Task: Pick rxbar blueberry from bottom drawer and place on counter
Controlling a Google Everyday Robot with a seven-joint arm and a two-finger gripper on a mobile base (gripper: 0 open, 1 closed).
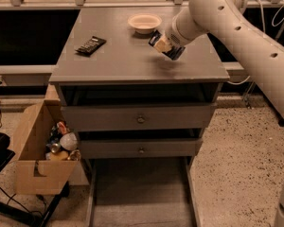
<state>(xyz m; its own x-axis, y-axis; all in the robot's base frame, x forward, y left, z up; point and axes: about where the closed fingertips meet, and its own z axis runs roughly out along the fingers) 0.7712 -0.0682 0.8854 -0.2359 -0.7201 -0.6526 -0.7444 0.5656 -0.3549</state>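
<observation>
My gripper [164, 45] hangs just above the counter [118, 60], right of its middle, at the end of the white arm that comes in from the upper right. It is opening around the rxbar blueberry [174, 54], a small dark navy wrapper that sticks out tilted on both sides of the fingers, a little above the surface. The bottom drawer [142, 190] is pulled out at the cabinet's foot, and its grey tray shows nothing inside.
A black bar with white print [90, 45] lies on the counter's left part. A pale bowl [144, 22] stands at the back middle, just behind the gripper. Two upper drawers with knobs [140, 119] are shut. A cardboard box of items [42, 150] stands left of the cabinet.
</observation>
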